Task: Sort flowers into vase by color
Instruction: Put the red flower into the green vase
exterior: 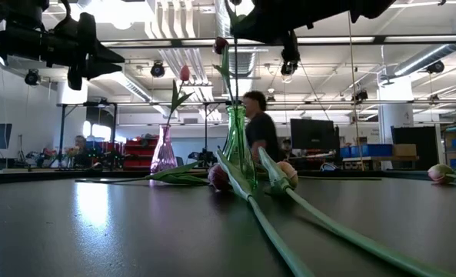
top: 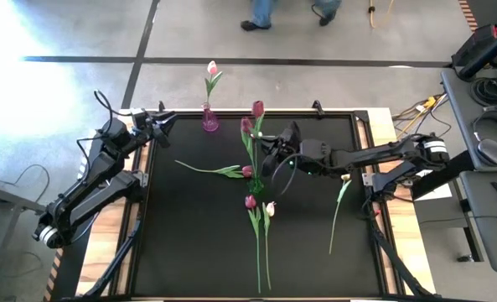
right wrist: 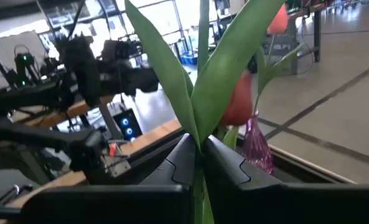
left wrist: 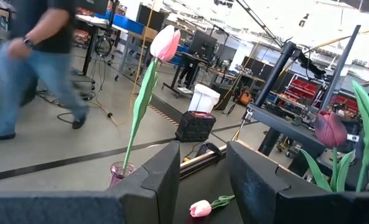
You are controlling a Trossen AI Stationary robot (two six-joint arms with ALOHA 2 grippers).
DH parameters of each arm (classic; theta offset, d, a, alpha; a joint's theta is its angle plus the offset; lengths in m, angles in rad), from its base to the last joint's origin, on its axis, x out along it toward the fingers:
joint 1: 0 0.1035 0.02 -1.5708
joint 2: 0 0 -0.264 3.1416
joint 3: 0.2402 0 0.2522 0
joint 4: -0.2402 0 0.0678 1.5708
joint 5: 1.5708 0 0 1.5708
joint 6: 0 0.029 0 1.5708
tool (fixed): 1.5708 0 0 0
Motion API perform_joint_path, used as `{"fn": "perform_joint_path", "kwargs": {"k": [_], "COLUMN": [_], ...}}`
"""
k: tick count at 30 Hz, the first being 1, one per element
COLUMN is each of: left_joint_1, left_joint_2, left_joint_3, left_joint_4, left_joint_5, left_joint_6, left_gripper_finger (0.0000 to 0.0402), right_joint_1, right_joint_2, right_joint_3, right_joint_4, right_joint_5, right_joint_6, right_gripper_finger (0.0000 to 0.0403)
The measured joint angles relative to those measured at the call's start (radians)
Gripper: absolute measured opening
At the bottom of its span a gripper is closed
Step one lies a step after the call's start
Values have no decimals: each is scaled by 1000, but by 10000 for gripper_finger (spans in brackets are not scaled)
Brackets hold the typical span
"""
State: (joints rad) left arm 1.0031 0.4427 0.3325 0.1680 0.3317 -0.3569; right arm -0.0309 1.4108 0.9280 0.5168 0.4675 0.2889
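Note:
A pink glass vase (top: pixel 209 120) at the table's far side holds one pale pink tulip (top: pixel 212 69). A green vase (exterior: pixel 237 145) stands mid-table, with dark magenta tulips (top: pixel 257 107) (top: pixel 246 126) rising from it. My right gripper (top: pixel 271 154) is beside the green vase, shut on a green stem. My left gripper (top: pixel 161 124) hovers open over the far left corner, beside the pink vase. Lying flat on the table are two dark tulips (top: pixel 248 171) (top: pixel 251 201) and two pale ones (top: pixel 270 207) (top: pixel 345 178). My right gripper pinches a tulip's thin green stem (right wrist: pixel 200 163) between its two fingers, just below where the long leaves (right wrist: pixel 224 68) spread. The fingers lie across the upright stem. The head of this flower and the stem's lower end do not show in the wrist view.
The table's near half holds only the long stems (top: pixel 258 252) running toward the near edge. A pale tulip's stem (top: pixel 335 222) lies under my right arm. A person (exterior: pixel 260 131) stands in the room beyond the table, and another (left wrist: pixel 35 62) walks past the far edge.

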Motion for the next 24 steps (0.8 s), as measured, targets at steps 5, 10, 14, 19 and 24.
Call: {"fn": "perform_joint_path", "kwargs": {"k": [5, 10, 14, 19, 24], "left_joint_1": [0, 0, 0, 0, 0], "left_joint_2": [0, 0, 0, 0, 0], "left_joint_3": [0, 0, 0, 0, 0], "left_joint_4": [0, 0, 0, 0, 0], "left_joint_5": [0, 0, 0, 0, 0], "left_joint_6": [2, 8, 8, 8, 12], "left_gripper_finger": [117, 117, 117, 117, 117], "right_joint_1": [17, 21, 20, 21, 33], "right_joint_2": [15, 17, 17, 17, 16], "right_joint_3": [0, 0, 1, 1, 1], "right_joint_4": [-4, -29, -55, -63, -65], "right_joint_5": [5, 4, 2, -29, -30], "right_joint_6": [-27, -34, -18, 0, 0], "right_gripper_finger": [18, 23, 41, 70, 99]}}
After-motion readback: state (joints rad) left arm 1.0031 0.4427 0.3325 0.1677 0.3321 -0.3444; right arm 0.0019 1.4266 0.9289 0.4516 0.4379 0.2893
